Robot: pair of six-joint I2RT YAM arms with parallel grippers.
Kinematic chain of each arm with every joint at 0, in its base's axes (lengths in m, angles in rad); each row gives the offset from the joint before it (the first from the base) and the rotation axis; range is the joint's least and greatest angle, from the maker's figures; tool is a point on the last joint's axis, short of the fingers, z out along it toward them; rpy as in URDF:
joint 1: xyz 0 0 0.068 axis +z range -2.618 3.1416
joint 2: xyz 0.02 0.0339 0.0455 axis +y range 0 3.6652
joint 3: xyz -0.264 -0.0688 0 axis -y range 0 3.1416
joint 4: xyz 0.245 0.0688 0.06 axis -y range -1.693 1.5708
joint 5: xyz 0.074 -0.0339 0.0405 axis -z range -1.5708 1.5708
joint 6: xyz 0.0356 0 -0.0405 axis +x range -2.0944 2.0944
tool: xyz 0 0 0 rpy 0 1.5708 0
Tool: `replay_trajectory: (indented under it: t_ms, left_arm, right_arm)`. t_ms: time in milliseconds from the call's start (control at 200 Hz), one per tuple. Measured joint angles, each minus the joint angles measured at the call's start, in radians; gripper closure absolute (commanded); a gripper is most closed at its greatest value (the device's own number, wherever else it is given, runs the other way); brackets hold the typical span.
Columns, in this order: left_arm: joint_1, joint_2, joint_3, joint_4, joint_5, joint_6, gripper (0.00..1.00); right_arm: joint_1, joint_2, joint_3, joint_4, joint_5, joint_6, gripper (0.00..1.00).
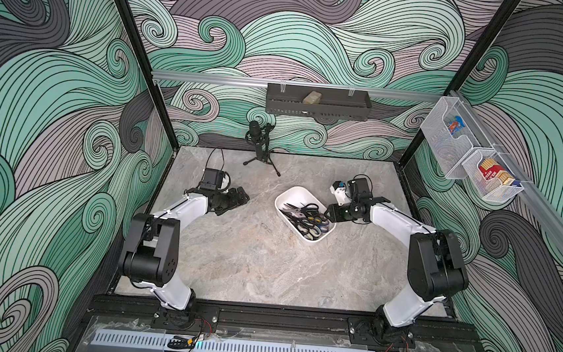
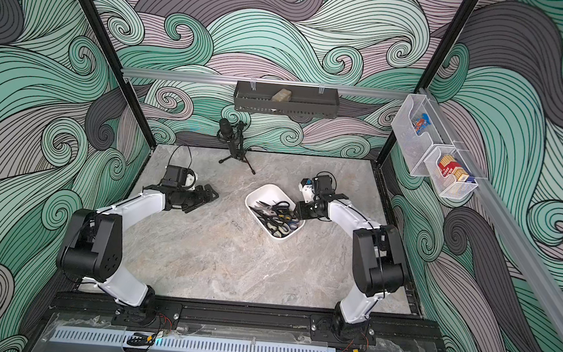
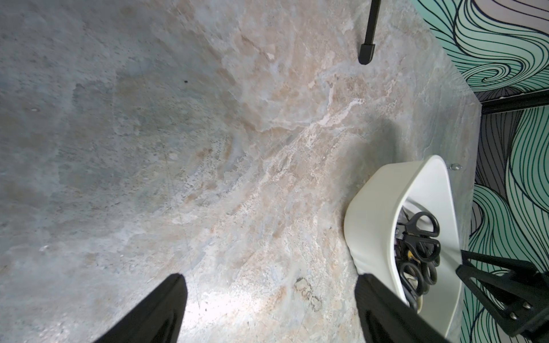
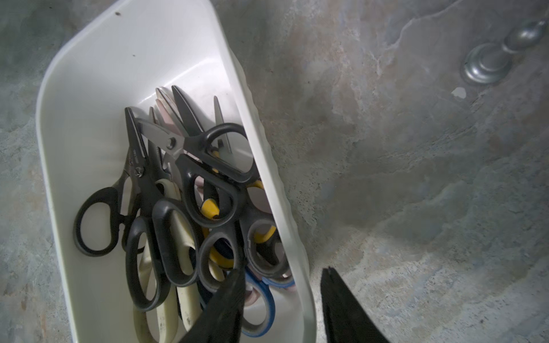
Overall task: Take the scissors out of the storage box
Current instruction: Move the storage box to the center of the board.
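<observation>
Swirling green, grey and mauve waves cover the walls around a grey marbled worktop [image 1: 266,268]. Near the middle of the frame in both top views lies the storage box [image 1: 294,194] [image 2: 265,192], a shallow white tub set on a diagonal from upper left to lower right. Every pair of scissors [image 1: 307,217] [image 2: 278,218] that shows is inside it, heaped in the lower-right half with blades toward the upper left. In the right wrist view black handles lie on top of the heap, with cream, yellow and blue ones beneath.

At the tub's right-hand long wall sits the right hand [image 1: 330,215] [image 4: 282,270]. It straddles that wall, one finger down among the handle loops and the other outside over the worktop. The jaws stand partly apart with a gap on either side of the wall, so it grips nothing. Whether the inner finger touches a handle I cannot tell.

Left of centre, well apart from the tub, the left hand [image 1: 241,197] [image 3: 269,277] is wide open over bare worktop.

A microphone [image 1: 255,132] on a small tripod stands at the upper middle. A black tray [image 1: 318,111] hangs on the back wall. Two white wire baskets [image 1: 463,157] hang at the upper right.
</observation>
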Motion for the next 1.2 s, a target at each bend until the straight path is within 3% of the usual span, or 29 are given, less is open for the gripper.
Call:
replay_trajectory:
  t_ms: [125,315,430,580,906,1201]
  left_arm:
    - [0.002,-0.003,-0.026,0.001,0.0,-0.002,0.08]
    - [0.01,-0.004,-0.028,0.002,0.0,-0.002,0.08]
    - [0.018,-0.007,-0.028,0.002,-0.001,-0.003,0.07]
    - [0.028,-0.037,-0.029,0.011,-0.004,-0.019,0.07]
    - [0.059,-0.104,-0.048,0.027,-0.028,-0.074,0.07]
    - [0.061,-0.115,-0.095,0.022,-0.023,-0.086,0.07]
  right_arm:
    - [0.019,0.012,0.0,-0.003,0.04,-0.008,0.65]
    - [0.046,0.012,0.0,-0.005,0.085,-0.007,0.9]
    - [0.092,0.006,-0.001,-0.01,0.097,0.0,1.0]
    - [0.176,-0.004,-0.001,-0.011,0.148,0.065,1.0]
    - [0.424,0.035,0.122,-0.045,0.259,0.374,1.0]
    - [0.463,0.215,0.283,-0.042,0.235,0.53,1.0]
